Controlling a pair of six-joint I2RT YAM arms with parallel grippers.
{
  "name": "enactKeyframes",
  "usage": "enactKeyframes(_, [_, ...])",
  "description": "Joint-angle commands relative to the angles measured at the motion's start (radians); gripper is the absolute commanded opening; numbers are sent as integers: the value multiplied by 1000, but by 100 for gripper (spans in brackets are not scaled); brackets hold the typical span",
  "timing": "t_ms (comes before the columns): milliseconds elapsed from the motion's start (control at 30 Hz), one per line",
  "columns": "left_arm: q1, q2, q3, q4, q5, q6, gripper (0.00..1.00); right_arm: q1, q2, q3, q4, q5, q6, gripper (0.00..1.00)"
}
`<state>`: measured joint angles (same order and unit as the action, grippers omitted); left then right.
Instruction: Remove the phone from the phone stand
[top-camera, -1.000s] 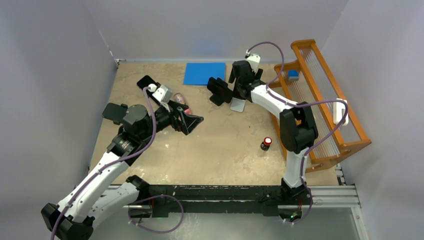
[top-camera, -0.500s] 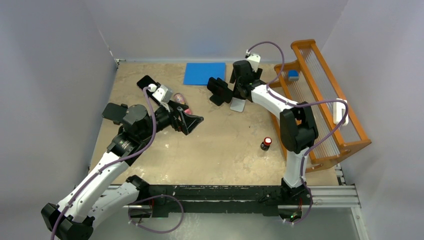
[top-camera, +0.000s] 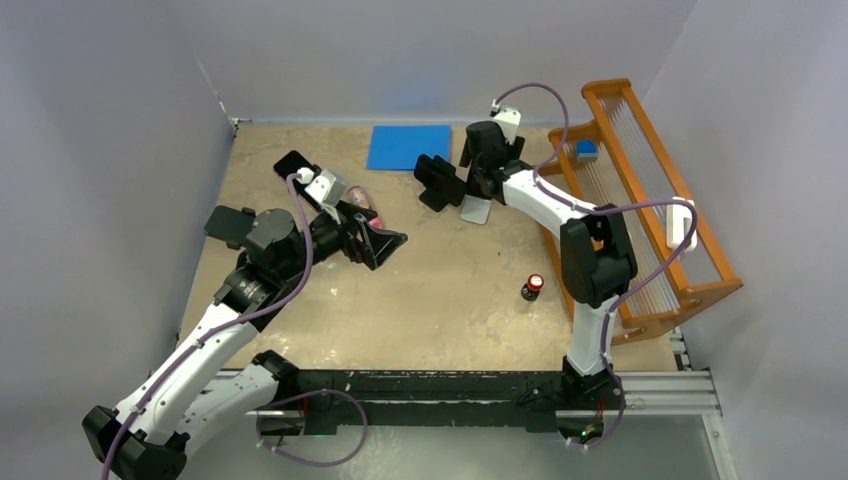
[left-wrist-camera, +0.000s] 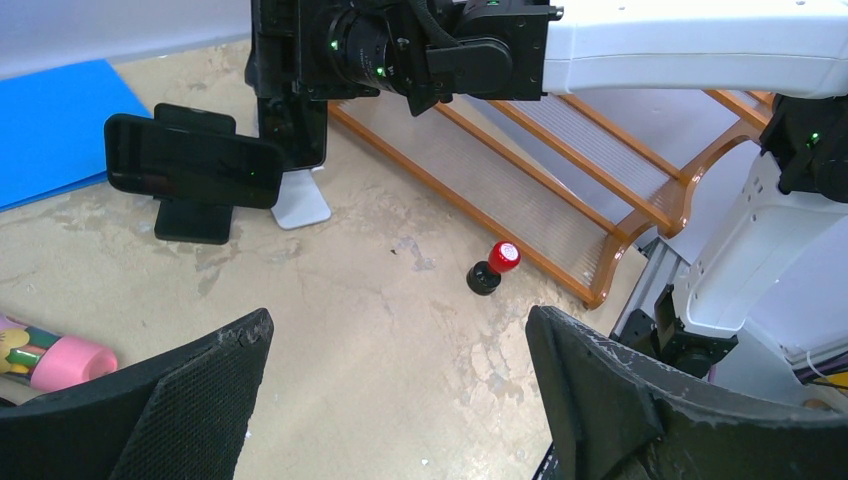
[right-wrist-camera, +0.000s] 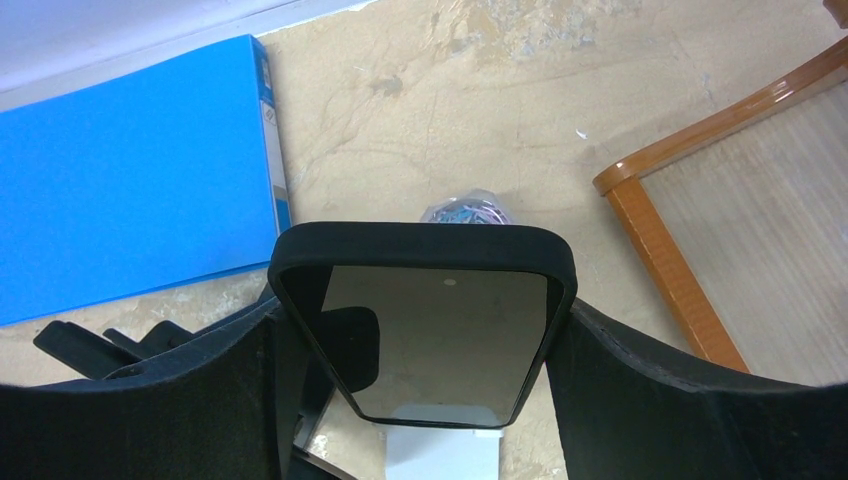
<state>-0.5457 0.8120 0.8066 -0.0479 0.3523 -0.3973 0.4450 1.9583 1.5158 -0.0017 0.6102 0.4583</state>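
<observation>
Right tool (right-wrist-camera: 420, 400) tight on side edges of phone (right-wrist-camera: 420, 320), stand (right-wrist-camera: 440, 458) beneath; left tool (left-wrist-camera: 398, 340) wide open.

— What is carried by the table (top-camera: 450, 300)?
— A tan, scuffed top is seen. A blue folder (top-camera: 408, 147) is laid flat at the far edge, near its middle. A wooden rack (top-camera: 640, 200) is set along the right edge.
— And between those?
— A white phone stand (top-camera: 476, 210) and a black stand (left-wrist-camera: 195, 222) are placed side by side, on the near side of the folder. A small black bottle (top-camera: 533, 286) with a red cap is stood upright near the rack. A pink-ended thing (left-wrist-camera: 70, 360) is laid toward the left edge, and a flat black thing (top-camera: 293, 163) near the far left corner.
</observation>
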Motion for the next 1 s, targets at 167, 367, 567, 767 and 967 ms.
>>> enactKeyframes(167, [-6,3,10,23,5,12,96,-4,-112,-23,47,17,-26,52])
enactKeyframes(367, [-7,4,9,23,5,12,96,-4,-136,-35,52,15,-27,52])
enactKeyframes(567, [-6,6,10,23,5,12,96,-4,-173,-45,51,10,-26,52])
enactKeyframes(767, [-6,-4,8,22,-5,12,95,-2,-246,-52,70,34,-34,52])
enactKeyframes(967, [-6,-18,6,23,-20,15,95,12,-382,-77,42,-32,5,51])
